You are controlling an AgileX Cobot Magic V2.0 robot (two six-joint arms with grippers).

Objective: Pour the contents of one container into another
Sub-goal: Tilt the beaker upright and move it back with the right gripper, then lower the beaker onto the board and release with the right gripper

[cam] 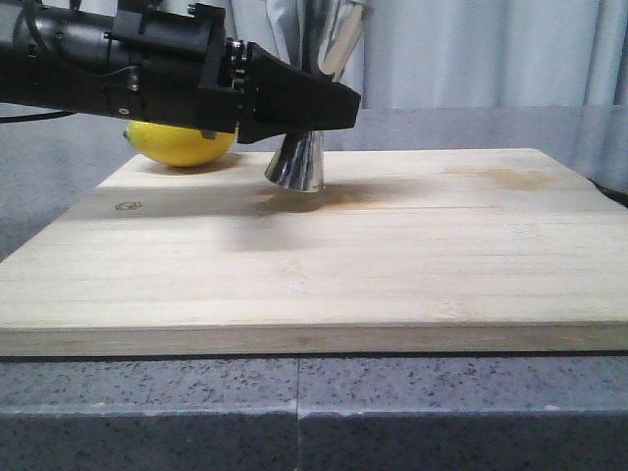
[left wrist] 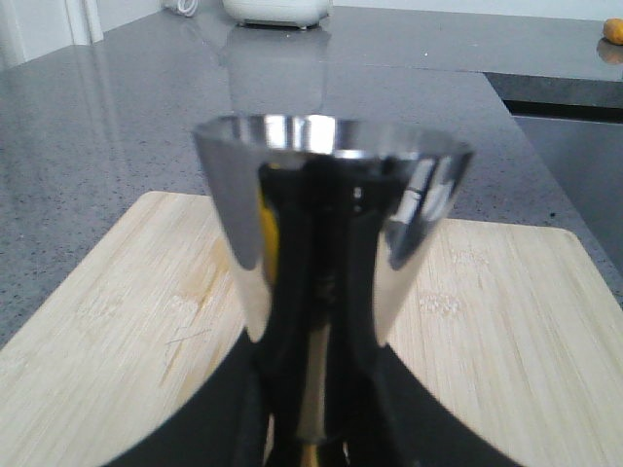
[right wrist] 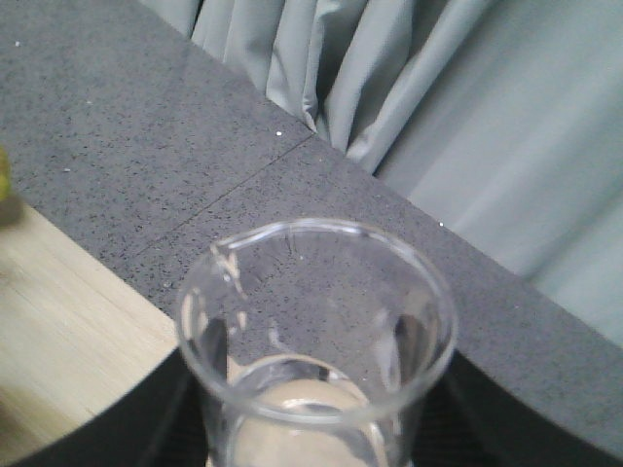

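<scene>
The steel jigger (cam: 294, 162) leans to the right over the back of the wooden board (cam: 314, 255). My left gripper (cam: 329, 106) comes in from the left and is shut on its narrow waist. The left wrist view is filled by the jigger's upper cone (left wrist: 331, 224), with the black fingers (left wrist: 209, 418) pressed on either side below it. In the right wrist view my right gripper (right wrist: 316, 433) is shut on the clear glass beaker (right wrist: 311, 292), whose open rim faces the camera. I cannot tell what the beaker holds. The front view shows neither the right gripper nor the beaker.
A yellow lemon (cam: 182, 142) lies on the board's back left, behind the left arm. The board rests on a grey speckled counter (cam: 294, 412). Curtains (right wrist: 438, 88) hang behind. A white appliance (left wrist: 277, 10) and a dark recess (left wrist: 565, 97) lie past the board.
</scene>
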